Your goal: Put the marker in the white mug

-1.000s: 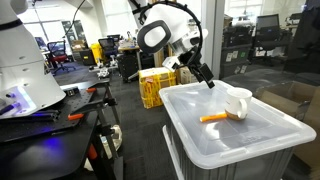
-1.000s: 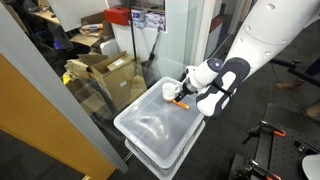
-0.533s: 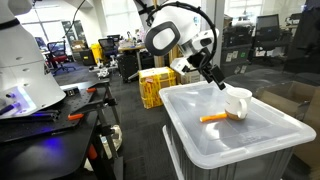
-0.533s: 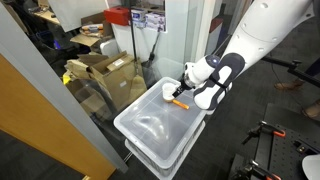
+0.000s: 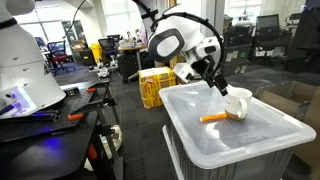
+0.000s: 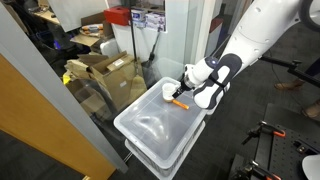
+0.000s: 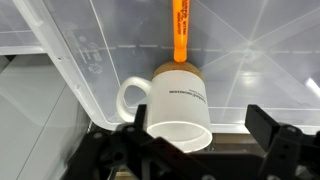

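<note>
Pincer (image 5: 220,88) shifted nearer white mug (image 7: 180,100) | jaws wide apart, holding nothing | marker (image 7: 180,35) just beside mug

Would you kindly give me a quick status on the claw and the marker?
Claw open, empty, just above white mug. Marker flat on bin lid, beside the mug. Nothing blocking it.

I can read nothing: my wrist view shows small dark print on the white mug (image 7: 178,105) and along the marker (image 7: 180,30), both too blurred to make out.
</note>
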{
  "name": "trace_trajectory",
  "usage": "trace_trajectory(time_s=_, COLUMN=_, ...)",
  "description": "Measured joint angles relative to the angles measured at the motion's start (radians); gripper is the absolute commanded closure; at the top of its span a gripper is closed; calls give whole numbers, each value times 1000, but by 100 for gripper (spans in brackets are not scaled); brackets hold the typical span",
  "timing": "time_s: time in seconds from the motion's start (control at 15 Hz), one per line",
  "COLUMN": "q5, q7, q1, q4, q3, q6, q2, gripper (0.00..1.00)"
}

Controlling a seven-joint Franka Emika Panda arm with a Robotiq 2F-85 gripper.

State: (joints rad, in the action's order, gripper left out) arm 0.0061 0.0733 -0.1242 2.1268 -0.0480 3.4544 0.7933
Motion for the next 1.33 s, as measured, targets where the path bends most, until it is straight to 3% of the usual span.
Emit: trace_trajectory(time_s=1.33, q5=-2, q7=0, q1=-9, q4=-11, q3=15, q6=-13, q2=79, gripper=0)
